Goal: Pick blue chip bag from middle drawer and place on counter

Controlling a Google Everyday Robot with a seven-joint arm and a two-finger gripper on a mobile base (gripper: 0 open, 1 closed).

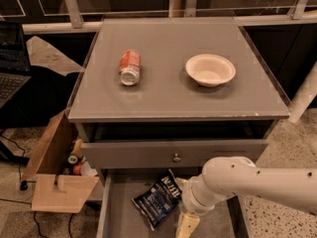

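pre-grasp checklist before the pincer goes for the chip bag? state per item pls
1. Access: the middle drawer is pulled open: ok.
2. Target: the blue chip bag lies on the drawer floor, in plain view: ok.
3. Approach: the pincer is low in the drawer, just right of the bag: ok.
4. Contact between pincer and bag: cannot tell.
5. Lift path: clearance under the knobbed drawer front right behind the bag: cannot tell.
6. Drop spot: the counter has bare surface between the soda can and the white bowl: ok.
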